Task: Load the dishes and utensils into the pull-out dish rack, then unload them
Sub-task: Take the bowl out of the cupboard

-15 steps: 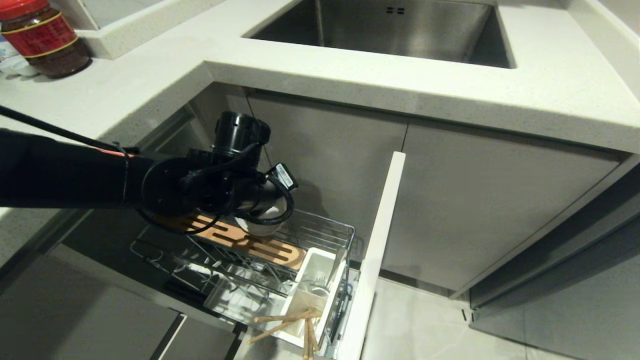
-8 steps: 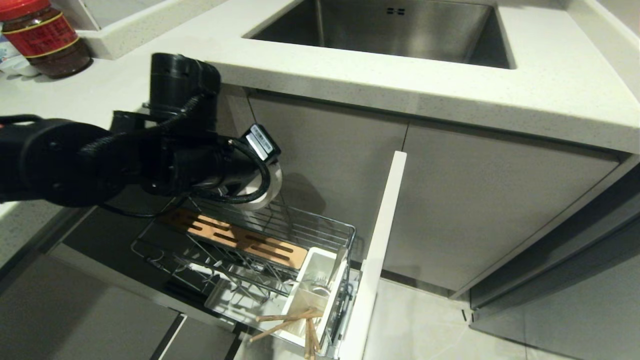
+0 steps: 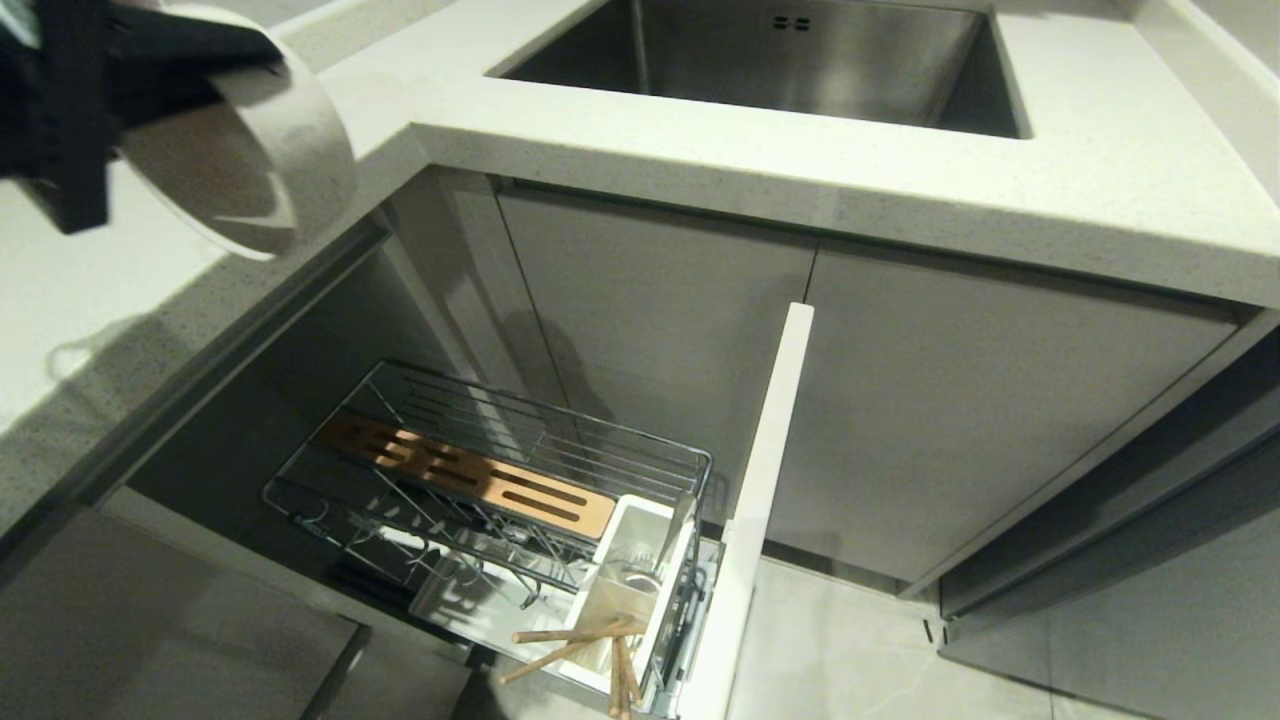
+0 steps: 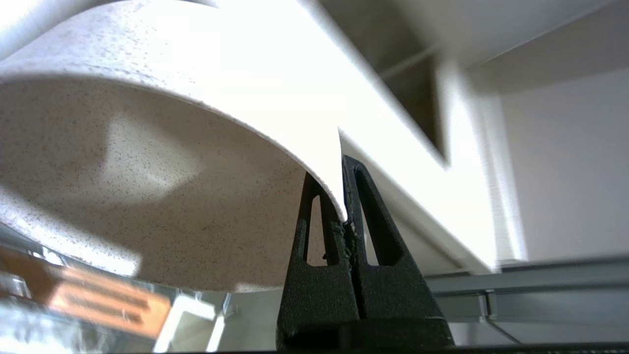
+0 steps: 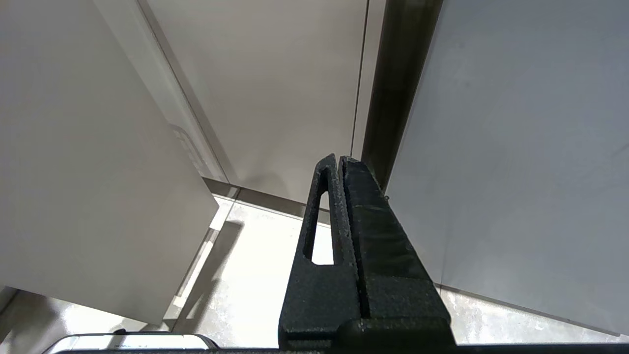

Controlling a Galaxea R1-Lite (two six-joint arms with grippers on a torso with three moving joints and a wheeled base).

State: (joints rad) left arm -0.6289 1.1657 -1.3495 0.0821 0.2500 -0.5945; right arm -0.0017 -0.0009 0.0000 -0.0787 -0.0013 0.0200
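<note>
So the left gripper (image 3: 150,75) is sitting up in the top-left corner of the head view, above the speckled white countertop (image 3: 700,140), and it's pinching the rim of the one off-white bowl (image 3: 250,150). In the left wrist view the two black fingers (image 4: 314,231) are squeezed tight on the bowl's (image 4: 147,162) thin edge, one inside and one outside, and the bowl is tipping on its side with the speckled inside facing the camera.

Down below, the pull-out dish rack (image 3: 480,470) is standing pulled out from the cabinet, attached to its white cabinet front (image 3: 750,510). It's carrying one slotted wooden strip (image 3: 470,475) across the chrome wires and one white utensil holder (image 3: 630,570) at the end next to the cabinet front. At least four wooden chopsticks (image 3: 580,645) are leaning out of the holder's nearer compartment, crossing each other. There's something silvery in the farther compartment, but I can't tell what it is. No dishes are sitting in the wire slots as far as I can see.

One steel sink (image 3: 780,60) is showing at the top of the head view.

The right gripper (image 5: 340,162) is hanging out of the head view, fingers pressed together on nothing, pointing at grey cabinet panels (image 5: 516,147) and pale floor (image 5: 255,275).
</note>
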